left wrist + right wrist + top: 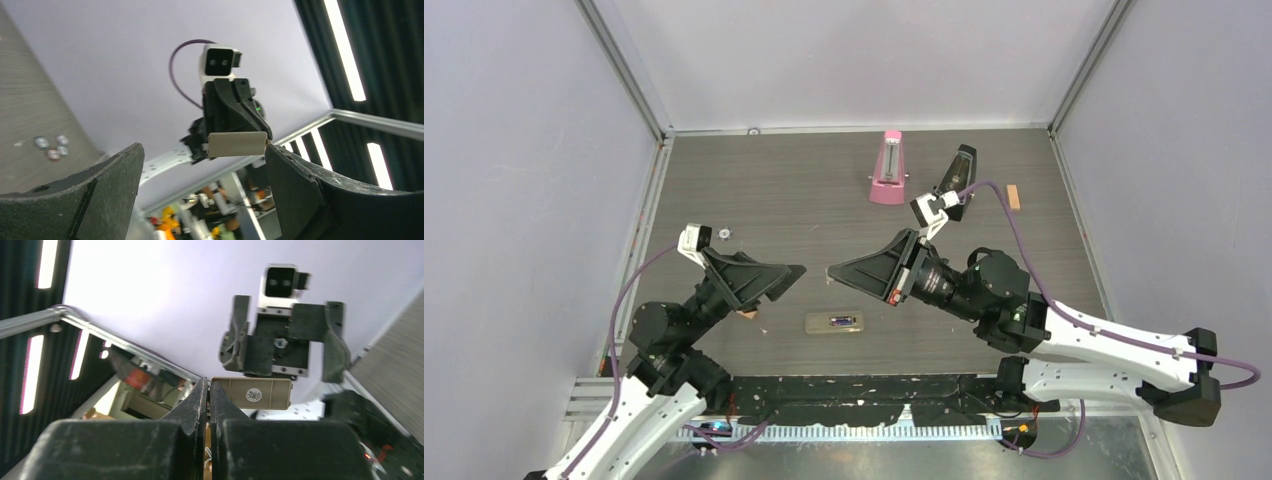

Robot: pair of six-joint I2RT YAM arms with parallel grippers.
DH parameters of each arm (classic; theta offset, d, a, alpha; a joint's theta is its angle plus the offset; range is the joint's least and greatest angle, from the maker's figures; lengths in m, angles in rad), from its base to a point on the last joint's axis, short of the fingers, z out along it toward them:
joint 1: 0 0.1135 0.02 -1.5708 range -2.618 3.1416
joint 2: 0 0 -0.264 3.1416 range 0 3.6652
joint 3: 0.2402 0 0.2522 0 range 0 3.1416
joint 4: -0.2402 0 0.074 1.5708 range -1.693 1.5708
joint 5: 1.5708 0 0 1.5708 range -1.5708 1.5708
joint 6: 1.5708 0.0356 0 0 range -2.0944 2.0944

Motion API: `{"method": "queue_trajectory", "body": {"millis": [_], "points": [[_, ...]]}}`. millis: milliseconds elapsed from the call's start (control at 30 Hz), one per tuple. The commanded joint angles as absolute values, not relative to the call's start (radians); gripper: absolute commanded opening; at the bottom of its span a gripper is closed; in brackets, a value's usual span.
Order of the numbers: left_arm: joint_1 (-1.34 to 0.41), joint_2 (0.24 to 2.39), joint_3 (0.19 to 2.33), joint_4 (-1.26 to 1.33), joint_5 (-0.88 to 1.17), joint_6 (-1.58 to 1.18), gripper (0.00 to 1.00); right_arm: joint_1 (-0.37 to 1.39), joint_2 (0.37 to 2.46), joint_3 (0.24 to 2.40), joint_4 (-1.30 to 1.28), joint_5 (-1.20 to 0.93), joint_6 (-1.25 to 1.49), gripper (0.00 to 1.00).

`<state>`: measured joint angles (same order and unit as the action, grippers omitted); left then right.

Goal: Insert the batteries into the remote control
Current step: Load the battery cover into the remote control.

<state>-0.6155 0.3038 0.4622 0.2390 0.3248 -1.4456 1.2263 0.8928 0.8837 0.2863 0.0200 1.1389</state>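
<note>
We are pinching a beige cover in the right end effector, left end effector spread wide, while the light, slick remote is lying on the desk, likely best gripped across its sides.

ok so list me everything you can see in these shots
remote control: one, grey-beige, back up on the table near the arm bases
battery: one visible, bluish-purple, in the remote's open bay
beige cover: one, beige with a round sticker, held in the air between the grippers
pink wedge: one, pink, upright at the far middle
black object: one, dark, tilted, right of the pink wedge
orange blocks: two, orange, one far right, one by the left gripper
small round bits: a few, silvery, left side of the table
table: one, grey wood grain
left gripper: one, black, open, facing the cover
right gripper: one, black, shut on the beige cover
</note>
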Motion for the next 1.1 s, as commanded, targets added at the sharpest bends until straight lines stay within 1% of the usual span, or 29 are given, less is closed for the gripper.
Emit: {"method": "queue_trajectory", "body": {"millis": [0, 200, 333, 433, 700, 833, 933, 1000, 1067], "points": [[-0.619, 0.338, 0.513, 0.474, 0.326, -1.661, 0.92, 1.225, 0.938, 0.959, 0.509, -0.017, 1.177, 0.05], [-0.62, 0.351, 0.558, 0.49, 0.273, -1.734, 0.91, 1.224, 1.023, 1.024, 0.614, -0.034, 1.199, 0.05], [-0.62, 0.403, 0.606, 0.487, 0.335, -1.76, 0.88, 1.224, 1.086, 1.073, 0.64, -0.053, 1.223, 0.05], [-0.621, 0.42, 0.61, 0.518, 0.349, -1.78, 0.83, 1.225, 1.131, 1.096, 0.661, -0.075, 1.244, 0.05], [-0.62, 0.411, 0.617, 0.522, 0.342, -1.782, 0.65, 1.224, 1.183, 1.086, 0.745, -0.103, 1.313, 0.05], [-0.621, 0.411, 0.613, 0.528, 0.354, -1.78, 0.53, 1.224, 1.187, 1.069, 0.77, -0.096, 1.328, 0.05], [-0.62, 0.411, 0.598, 0.55, 0.356, -1.789, 0.42, 1.223, 1.184, 1.056, 0.768, -0.083, 1.335, 0.05], [-0.621, 0.406, 0.589, 0.553, 0.346, -1.789, 0.38, 1.222, 1.182, 1.05, 0.767, -0.08, 1.348, 0.05], [-0.62, 0.403, 0.588, 0.555, 0.341, -1.786, 0.37, 1.219, 1.184, 1.045, 0.768, -0.083, 1.36, 0.05]]}}
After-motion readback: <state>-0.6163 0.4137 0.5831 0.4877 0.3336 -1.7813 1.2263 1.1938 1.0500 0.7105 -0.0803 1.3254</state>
